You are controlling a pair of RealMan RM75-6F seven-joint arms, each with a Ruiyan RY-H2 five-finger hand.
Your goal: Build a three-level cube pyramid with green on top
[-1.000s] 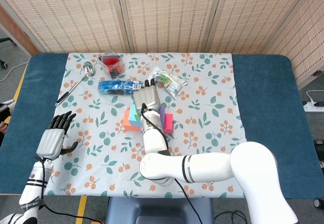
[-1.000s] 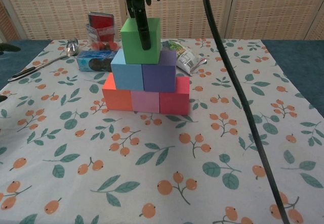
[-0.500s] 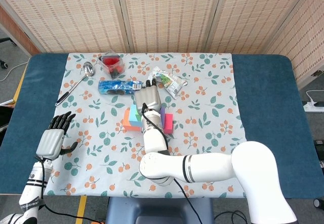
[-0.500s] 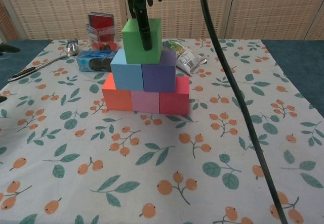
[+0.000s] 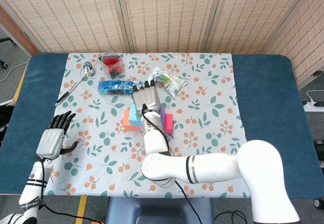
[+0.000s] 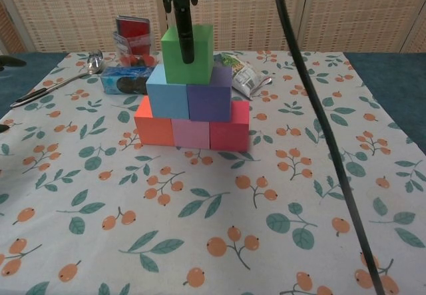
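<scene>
Beyond the right hand [image 5: 147,101], the blue snack packet [image 5: 119,86], green foil pouch [image 5: 167,80] and clear container [image 5: 112,64] crowd the far side, with a spoon [image 5: 76,83] further to its left. To its right the floral worktop [image 5: 212,107] lies open. Below it the cube pyramid [image 6: 192,102] blocks descent.

green cube [image 6: 187,54] on top; light blue cube [image 6: 167,91] and purple cube [image 6: 209,95] below; orange cube [image 6: 154,122], pink cube [image 6: 191,133] and red cube [image 6: 229,126] lowest. white tablecloth [image 6: 266,195] with orange berries, teal leaves.
</scene>
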